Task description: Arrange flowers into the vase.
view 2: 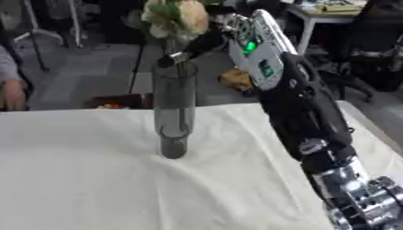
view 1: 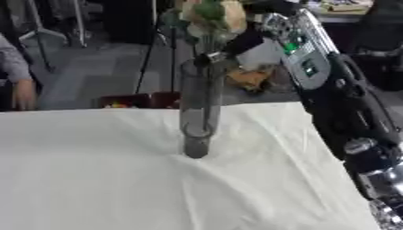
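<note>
A tall clear glass vase (view 1: 200, 112) stands upright on the white tablecloth (view 1: 94, 170), near the middle of the table's far half. A flower (view 2: 179, 15) with a pale bloom and green leaves sits above the vase's mouth, and its stem runs down inside the glass. My right arm comes up from the lower right and bends over the vase. The right hand (view 1: 240, 44) is just right of the bloom, with dark fingers open at the stem, just above the rim. The left hand shows in neither view.
A dark red box (view 1: 140, 99) lies just past the table's far edge. An orange-brown object (view 1: 250, 77) sits on the floor behind the vase. A person's sleeve and hand (view 1: 17, 81) show at the left edge. Desks and stands fill the background.
</note>
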{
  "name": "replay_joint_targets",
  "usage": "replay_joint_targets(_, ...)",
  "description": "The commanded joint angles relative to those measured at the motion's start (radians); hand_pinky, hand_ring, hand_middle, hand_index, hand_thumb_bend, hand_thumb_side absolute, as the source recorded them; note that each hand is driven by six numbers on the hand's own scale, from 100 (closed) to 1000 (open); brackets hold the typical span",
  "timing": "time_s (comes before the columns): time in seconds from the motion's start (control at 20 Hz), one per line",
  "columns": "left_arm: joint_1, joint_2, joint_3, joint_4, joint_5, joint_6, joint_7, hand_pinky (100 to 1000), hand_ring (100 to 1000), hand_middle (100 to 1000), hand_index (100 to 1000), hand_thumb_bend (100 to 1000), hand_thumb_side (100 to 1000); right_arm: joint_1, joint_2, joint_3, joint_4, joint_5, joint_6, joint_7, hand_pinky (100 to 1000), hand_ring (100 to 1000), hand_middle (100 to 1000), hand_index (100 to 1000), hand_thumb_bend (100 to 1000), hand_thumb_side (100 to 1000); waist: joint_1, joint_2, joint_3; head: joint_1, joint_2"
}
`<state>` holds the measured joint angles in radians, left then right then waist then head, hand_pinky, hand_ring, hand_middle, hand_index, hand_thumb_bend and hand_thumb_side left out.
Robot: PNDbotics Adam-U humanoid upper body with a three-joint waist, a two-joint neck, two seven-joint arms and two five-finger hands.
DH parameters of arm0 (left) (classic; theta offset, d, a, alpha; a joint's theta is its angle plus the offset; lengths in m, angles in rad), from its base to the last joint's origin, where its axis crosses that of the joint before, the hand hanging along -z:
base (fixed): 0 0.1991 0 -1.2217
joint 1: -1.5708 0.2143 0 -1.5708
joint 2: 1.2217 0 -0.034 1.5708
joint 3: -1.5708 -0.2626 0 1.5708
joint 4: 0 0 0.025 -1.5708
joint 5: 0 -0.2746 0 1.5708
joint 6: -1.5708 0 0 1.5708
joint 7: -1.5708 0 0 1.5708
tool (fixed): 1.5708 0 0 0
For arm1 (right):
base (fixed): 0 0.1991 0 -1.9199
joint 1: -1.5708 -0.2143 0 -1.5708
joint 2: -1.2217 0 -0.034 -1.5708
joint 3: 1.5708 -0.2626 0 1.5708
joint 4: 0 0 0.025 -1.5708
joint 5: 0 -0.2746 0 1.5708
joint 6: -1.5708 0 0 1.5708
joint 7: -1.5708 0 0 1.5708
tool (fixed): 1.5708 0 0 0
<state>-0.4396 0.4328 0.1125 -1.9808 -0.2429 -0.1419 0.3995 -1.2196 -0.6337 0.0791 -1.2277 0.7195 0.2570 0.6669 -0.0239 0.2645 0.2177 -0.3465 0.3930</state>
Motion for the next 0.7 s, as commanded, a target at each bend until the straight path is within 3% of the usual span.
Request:
replay_joint_targets(0.05,-0.011,0.033,0.005,-0.019,0.002,0.000,-0.004,803,920,938,989,100,1000,-0.035,-0.007,-0.020,0.005,-0.031,0.004,-0.031,938,954,837,1000,914,683,0.002,-0.022,0.000,-0.004,-0.011)
replay_joint_targets(0.2,-0.011,0.034,0.005,-0.019,0.002,0.001,-0.005,803,920,938,989,100,1000,-0.047,-0.002,-0.021,0.030,-0.043,0.018,-0.052,909,939,848,1000,914,763,0.002,-0.024,-0.001,-0.004,-0.013)
replay_joint_targets(0.3,-0.011,0.035,0.005,-0.019,0.002,0.001,-0.006,803,920,938,989,100,1000,-0.063,0.003,-0.016,0.061,-0.031,0.035,-0.027,895,935,848,1000,924,770,0.002,-0.026,0.000,-0.004,-0.012)
replay_joint_targets(0.35,-0.010,0.036,0.006,-0.019,0.002,0.001,-0.006,803,921,938,989,100,1000,-0.074,0.004,-0.018,0.080,-0.019,0.049,-0.011,831,899,817,975,946,847,0.001,-0.027,-0.001,-0.004,-0.011)
replay_joint_targets(0.4,-0.009,0.038,0.006,-0.019,0.002,0.002,-0.006,803,921,938,989,100,1000,-0.088,0.008,-0.020,0.100,-0.003,0.067,0.006,831,899,817,975,946,847,0.001,-0.028,-0.001,-0.004,-0.009)
replay_joint_targets(0.5,-0.009,0.040,0.005,-0.019,0.001,0.002,-0.007,803,921,938,988,100,1000,-0.120,0.018,-0.032,0.147,0.022,0.102,0.055,688,842,753,904,984,1000,-0.001,-0.030,-0.002,-0.005,-0.007)
replay_joint_targets(0.6,-0.009,0.042,0.006,-0.019,0.000,0.002,-0.008,803,921,938,989,100,1000,-0.146,0.024,-0.041,0.174,0.056,0.121,0.082,562,773,684,852,1000,1000,-0.004,-0.032,-0.004,-0.005,-0.005)
replay_joint_targets(0.7,-0.008,0.044,0.005,-0.019,0.000,0.002,-0.008,802,921,938,989,100,1000,-0.161,0.029,-0.046,0.189,0.086,0.129,0.099,509,711,634,832,1000,1000,-0.006,-0.033,-0.005,-0.005,-0.004)
